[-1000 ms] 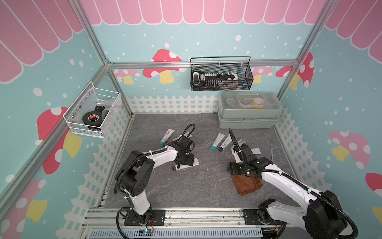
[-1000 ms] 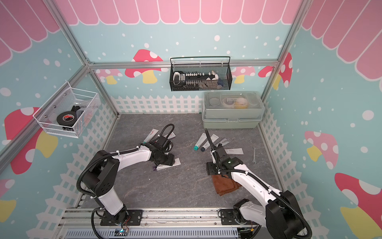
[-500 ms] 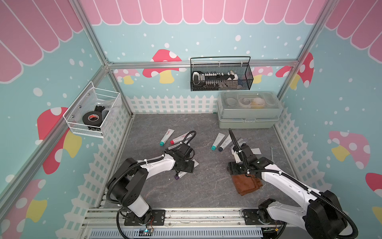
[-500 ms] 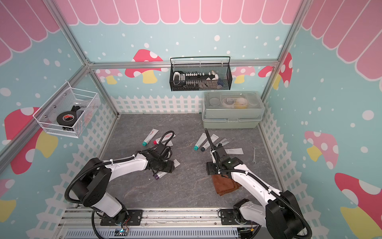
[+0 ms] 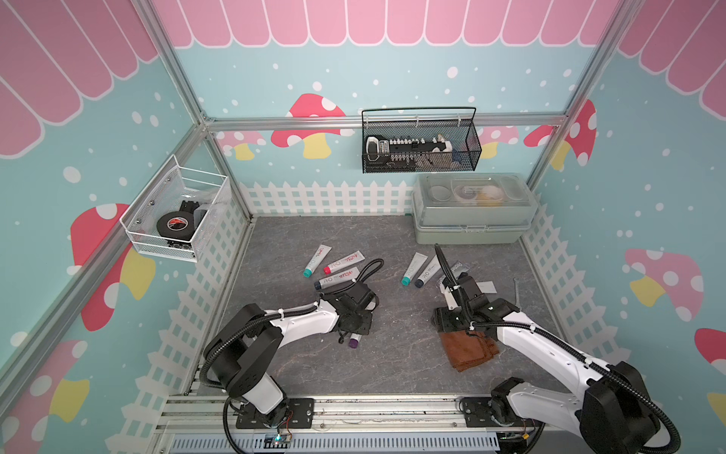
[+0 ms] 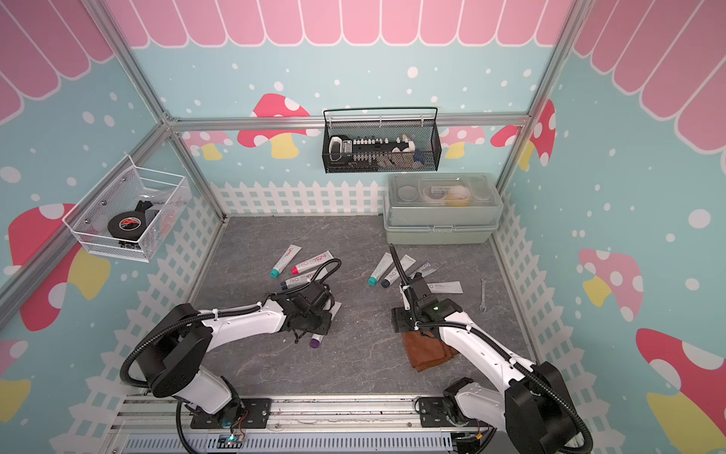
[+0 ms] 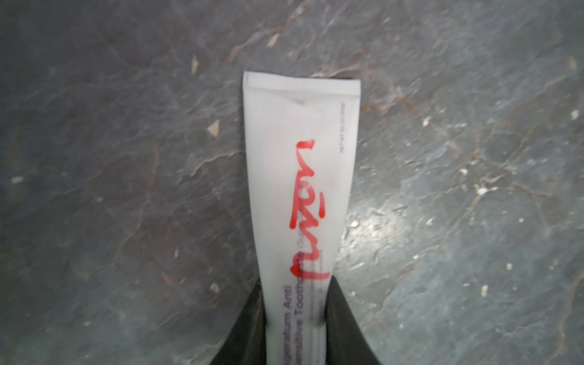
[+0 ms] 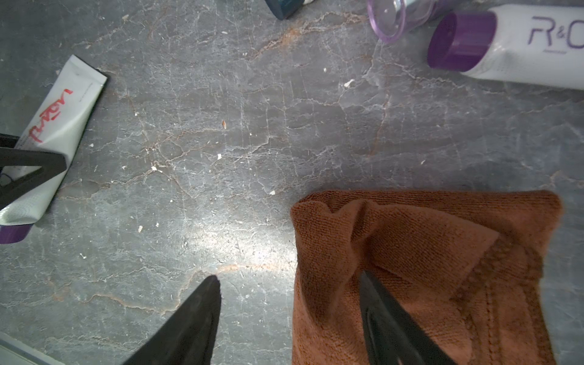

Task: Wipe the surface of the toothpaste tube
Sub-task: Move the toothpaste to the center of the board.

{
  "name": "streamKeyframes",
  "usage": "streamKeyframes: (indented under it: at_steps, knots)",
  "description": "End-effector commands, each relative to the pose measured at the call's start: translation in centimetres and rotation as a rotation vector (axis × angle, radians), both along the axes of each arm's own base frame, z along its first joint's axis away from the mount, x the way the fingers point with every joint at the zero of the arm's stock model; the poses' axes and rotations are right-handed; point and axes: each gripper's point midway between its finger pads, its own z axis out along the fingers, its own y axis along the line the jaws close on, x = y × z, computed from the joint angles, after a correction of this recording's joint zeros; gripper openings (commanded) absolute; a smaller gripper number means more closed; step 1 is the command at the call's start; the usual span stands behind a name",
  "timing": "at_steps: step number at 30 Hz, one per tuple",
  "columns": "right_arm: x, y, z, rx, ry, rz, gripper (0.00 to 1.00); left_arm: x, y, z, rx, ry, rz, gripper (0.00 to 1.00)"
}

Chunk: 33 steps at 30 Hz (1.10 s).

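Clamping toothpaste tube [image 7: 275, 158], left claw [image 7: 295, 284]; red scribble [image 7: 305, 205] only in wrist views; right claw [image 8: 289, 276] wide, straddling cloth [image 8: 426, 252] edge.

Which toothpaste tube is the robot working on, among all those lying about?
Start on the grey tabletop and follow the left arm to its hand. The hand is shut on a white tube with a purple cap and a red scrawl; its neighbours behind, capped teal, red and dark blue, lie untouched.
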Motion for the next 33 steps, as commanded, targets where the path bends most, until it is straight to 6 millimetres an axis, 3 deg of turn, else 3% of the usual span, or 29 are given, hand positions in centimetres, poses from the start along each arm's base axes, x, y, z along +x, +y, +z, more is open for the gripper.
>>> streamKeyframes:
  at_steps: [1,8,13,16,18,21,25,33]
  knots:
    - [-0.5,-0.2,0.0,0.005,0.000,0.010,0.69,-2.1,-1.3,-2.7,0.044,0.069,-0.074,0.21]
    - [-0.5,-0.5,0.2,-0.005,-0.003,-0.006,0.69,-2.0,-10.1,-0.9,-0.112,-0.005,-0.321,0.24]
    - [-0.7,-0.6,0.4,0.001,-0.009,-0.012,0.69,-2.1,-13.1,-0.9,-0.122,-0.011,-0.432,0.27]
    - [-0.6,-0.6,0.4,-0.002,-0.007,-0.014,0.69,-1.9,-13.0,-0.7,-0.105,-0.020,-0.428,0.37]
    - [-0.7,-0.6,0.2,-0.005,-0.002,-0.013,0.69,-1.7,-12.1,-0.2,-0.097,-0.052,-0.396,0.47]
    - [-0.6,-0.6,0.1,-0.009,0.001,-0.011,0.69,-2.0,-10.5,0.5,-0.115,-0.106,-0.349,0.52]
    - [-0.5,-0.6,-0.1,-0.016,0.009,-0.009,0.69,-2.8,-9.0,1.5,-0.186,-0.174,-0.288,0.54]
    - [-0.4,-0.6,-0.4,-0.028,0.024,-0.010,0.69,-4.6,-9.4,1.6,-0.268,-0.244,-0.312,0.54]
